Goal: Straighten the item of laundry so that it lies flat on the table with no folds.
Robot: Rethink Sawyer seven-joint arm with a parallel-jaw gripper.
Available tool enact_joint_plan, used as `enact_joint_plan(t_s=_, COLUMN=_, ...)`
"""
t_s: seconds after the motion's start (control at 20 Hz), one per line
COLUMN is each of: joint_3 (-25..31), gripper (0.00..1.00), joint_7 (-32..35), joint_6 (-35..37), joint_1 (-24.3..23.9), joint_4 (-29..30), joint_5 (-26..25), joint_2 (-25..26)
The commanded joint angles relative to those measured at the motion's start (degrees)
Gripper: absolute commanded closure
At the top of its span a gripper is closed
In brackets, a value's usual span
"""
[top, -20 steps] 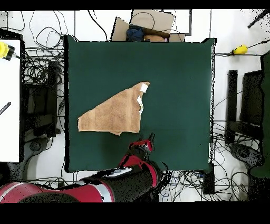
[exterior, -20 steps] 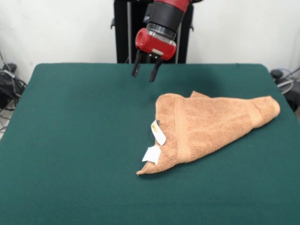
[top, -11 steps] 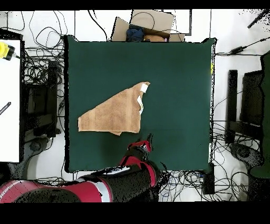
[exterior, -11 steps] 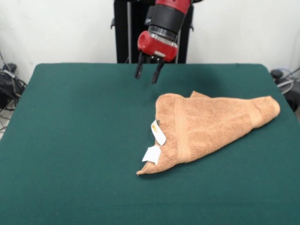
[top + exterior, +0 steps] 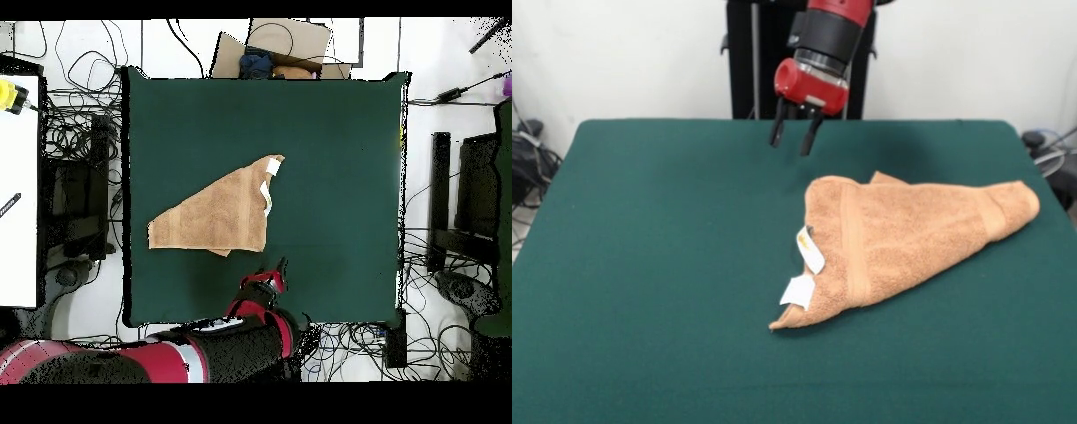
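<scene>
My gripper hangs with fingers apart at the table's far edge; the towel lies folded, untouched.

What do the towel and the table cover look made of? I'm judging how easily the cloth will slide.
The towel looks like orange-tan terry, with a looped, nubby pile and flat woven bands. The table cover looks like dark green felt: matte, even, no sheen.

Open green table all round; only the folded towel lies in the way, and the gripper hangs clear above the felt.
</scene>
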Motion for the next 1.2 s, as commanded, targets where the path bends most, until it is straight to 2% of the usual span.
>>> enact_joint_plan(t_s=0.05, joint_3=8.66, gripper=0.00, joint_7=10.57, joint_6=-5.01, joint_1=2.33, joint_4=1.89, joint_5=6.18, joint_2=2.48)
enact_joint_plan(t_s=0.6, joint_3=9.86, gripper=0.00, joint_7=11.97, joint_6=-4.71, joint_1=7.21, joint_4=5.96, joint_5=11.29, joint_2=1.67)
enact_joint_plan(t_s=1.2, joint_3=12.56, gripper=0.00, joint_7=14.87, joint_6=-8.58, joint_1=10.88, joint_4=8.70, joint_5=18.45, joint_2=4.16)
